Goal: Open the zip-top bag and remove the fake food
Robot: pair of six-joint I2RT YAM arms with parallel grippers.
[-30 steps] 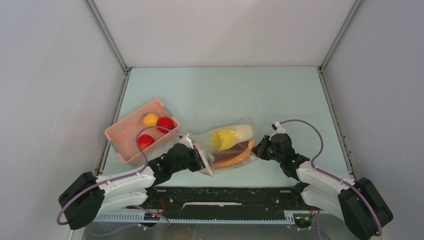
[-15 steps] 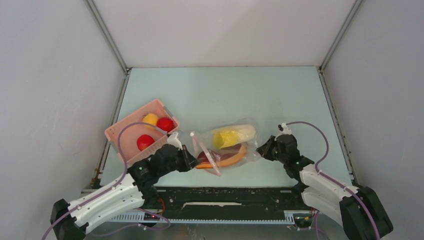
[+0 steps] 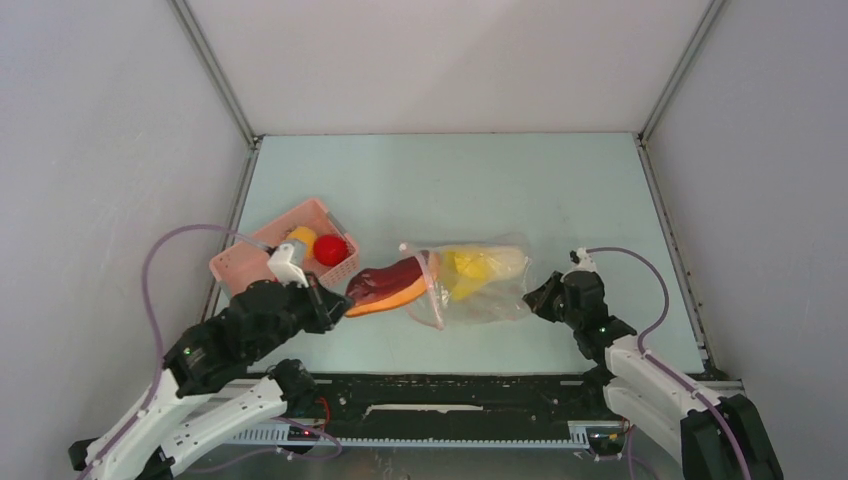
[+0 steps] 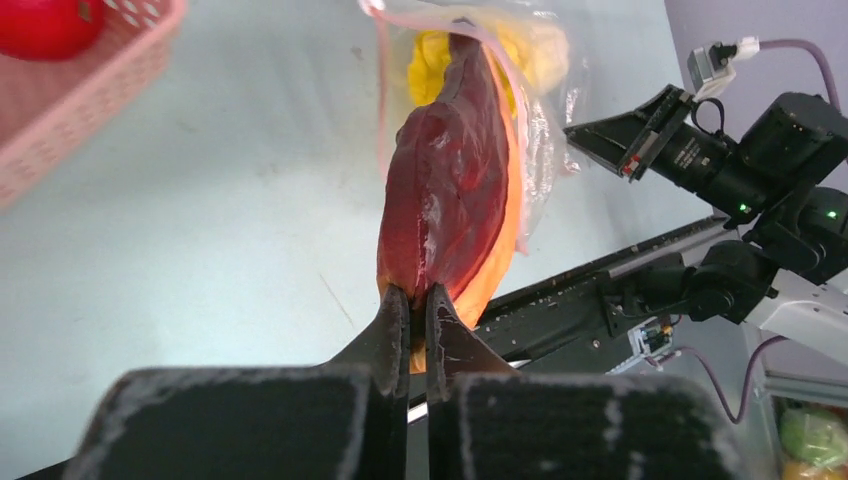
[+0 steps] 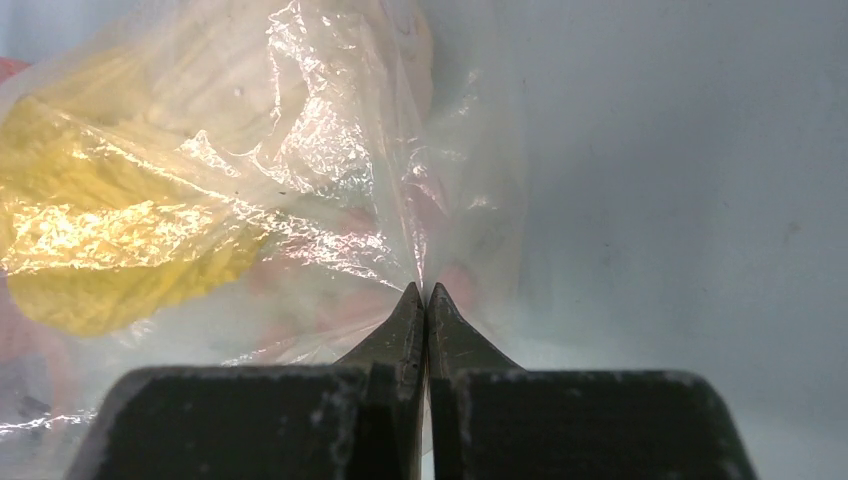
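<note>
You have the left gripper (image 4: 418, 300) clamped on the red-and-orange food piece (image 3: 385, 287), its far tip at the mouth of the bag (image 3: 492, 292) lying on the table (image 3: 450, 190) near the basket (image 3: 238, 264), and the right gripper (image 5: 427, 292) pinched shut on the bag's opposite end, with the yellow piece (image 3: 472, 266) inside.

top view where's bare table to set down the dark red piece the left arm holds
Far half of the table, behind the pink basket and zip-top bag; also the strip right of the right gripper. Crowded between basket and bag, where the left gripper holds the dark red piece.
</note>
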